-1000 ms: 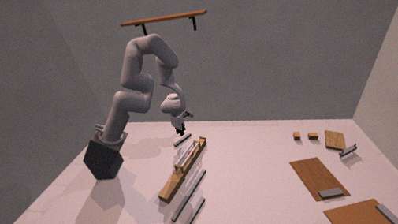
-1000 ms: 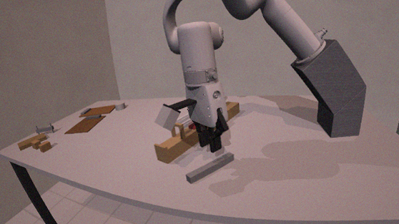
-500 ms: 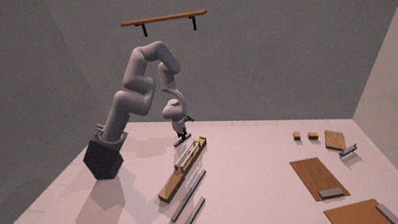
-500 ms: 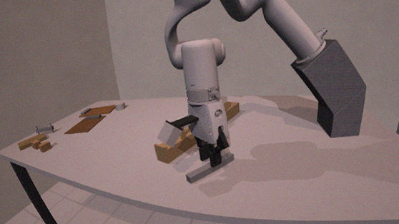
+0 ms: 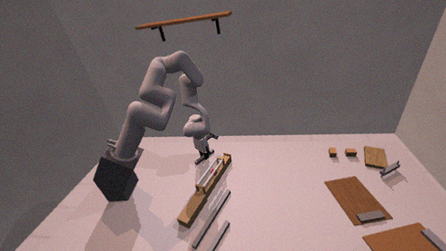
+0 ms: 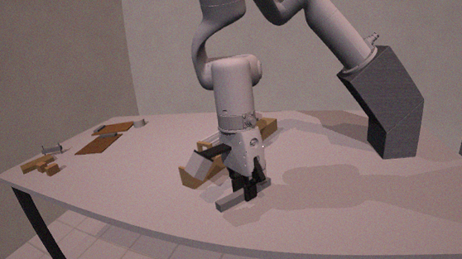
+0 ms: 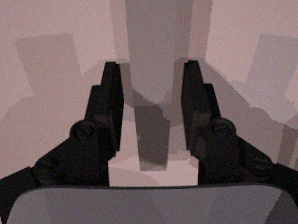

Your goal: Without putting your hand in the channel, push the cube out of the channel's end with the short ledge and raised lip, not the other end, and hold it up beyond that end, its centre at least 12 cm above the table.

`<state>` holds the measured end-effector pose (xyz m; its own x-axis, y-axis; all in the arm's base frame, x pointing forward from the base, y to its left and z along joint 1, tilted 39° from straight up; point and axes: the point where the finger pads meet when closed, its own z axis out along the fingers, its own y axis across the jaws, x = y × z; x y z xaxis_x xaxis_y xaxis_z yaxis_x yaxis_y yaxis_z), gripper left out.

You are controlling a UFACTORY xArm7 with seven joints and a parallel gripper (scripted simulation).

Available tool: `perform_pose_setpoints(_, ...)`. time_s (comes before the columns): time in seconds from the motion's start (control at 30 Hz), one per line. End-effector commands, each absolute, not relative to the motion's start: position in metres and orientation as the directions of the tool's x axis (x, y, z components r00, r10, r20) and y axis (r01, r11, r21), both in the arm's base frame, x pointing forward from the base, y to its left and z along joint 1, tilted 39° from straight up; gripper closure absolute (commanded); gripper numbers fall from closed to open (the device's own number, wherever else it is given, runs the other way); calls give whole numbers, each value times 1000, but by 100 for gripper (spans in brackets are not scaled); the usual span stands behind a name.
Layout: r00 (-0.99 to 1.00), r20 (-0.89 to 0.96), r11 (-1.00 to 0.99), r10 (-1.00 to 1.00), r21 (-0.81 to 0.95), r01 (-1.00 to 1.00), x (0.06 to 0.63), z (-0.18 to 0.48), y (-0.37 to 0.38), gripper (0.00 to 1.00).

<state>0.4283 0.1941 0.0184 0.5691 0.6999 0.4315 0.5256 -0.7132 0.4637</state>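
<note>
The wooden channel (image 5: 207,183) lies mid-table with clear side walls, and the small red cube (image 5: 212,171) sits inside it. In the exterior view the arm partly hides the channel (image 6: 210,168). My gripper (image 6: 249,192) points straight down just beside the channel's far end (image 5: 227,159). It is low over a short grey bar (image 6: 242,195) that lies flat on the table. In the wrist view the fingers stand on either side of the bar (image 7: 156,63), partly open and not clamped on it. The gripper also shows in the top view (image 5: 205,154).
Two more grey bars (image 5: 211,219) (image 5: 218,238) lie beside the channel's long wooden end. Wooden boards (image 5: 356,199), small blocks (image 5: 342,152) and other tools lie at the far right. The robot base (image 5: 115,179) stands at the left.
</note>
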Motion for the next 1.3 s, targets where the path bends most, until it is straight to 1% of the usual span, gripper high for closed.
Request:
perform_pose_setpoints(0.0, 568, 433, -713, 700, 463, 526, 429, 18, 195, 62)
perform_pose_setpoints(0.27, 568, 433, -713, 700, 463, 526, 429, 18, 195, 62)
perform_pose_setpoints(0.3, 568, 433, -713, 700, 463, 526, 429, 18, 195, 100)
perform_pose_setpoints(1.27, 568, 433, -713, 700, 463, 526, 429, 18, 195, 100)
